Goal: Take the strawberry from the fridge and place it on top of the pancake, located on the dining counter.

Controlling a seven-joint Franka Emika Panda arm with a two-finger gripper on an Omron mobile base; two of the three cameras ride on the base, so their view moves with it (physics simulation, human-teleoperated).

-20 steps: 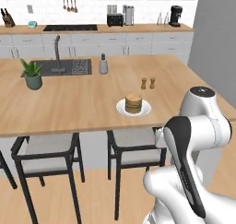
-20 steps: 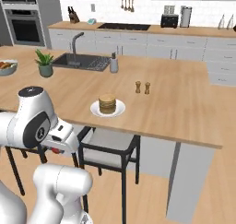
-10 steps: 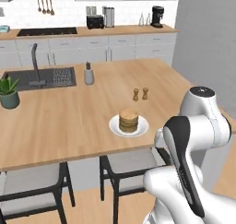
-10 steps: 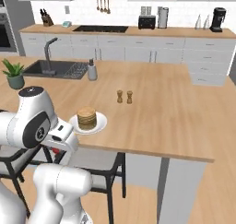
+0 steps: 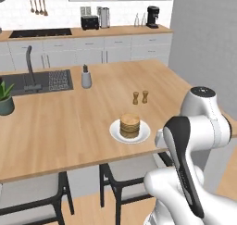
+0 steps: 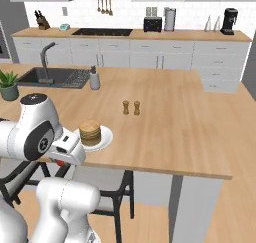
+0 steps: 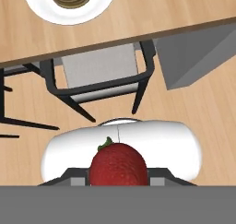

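The gripper (image 7: pixel 119 181) is closed on the strawberry (image 7: pixel 119 165), held low and off the table's near edge, above the robot's own base, presumably kept tucked for carrying. The pancake (image 5: pixel 130 125) sits on its white plate (image 5: pixel 143 134) close to that near edge of the table (image 5: pixel 83 122), just ahead of the arm. The berry must next rise over the stack.

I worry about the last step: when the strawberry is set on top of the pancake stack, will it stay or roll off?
The strawberry looks rounded and tapered, so it may tip or roll once released. The pancake stack is small, with a roughly flat top, so there is probably little margin. The white plate rim around it would likely catch a slow roll.
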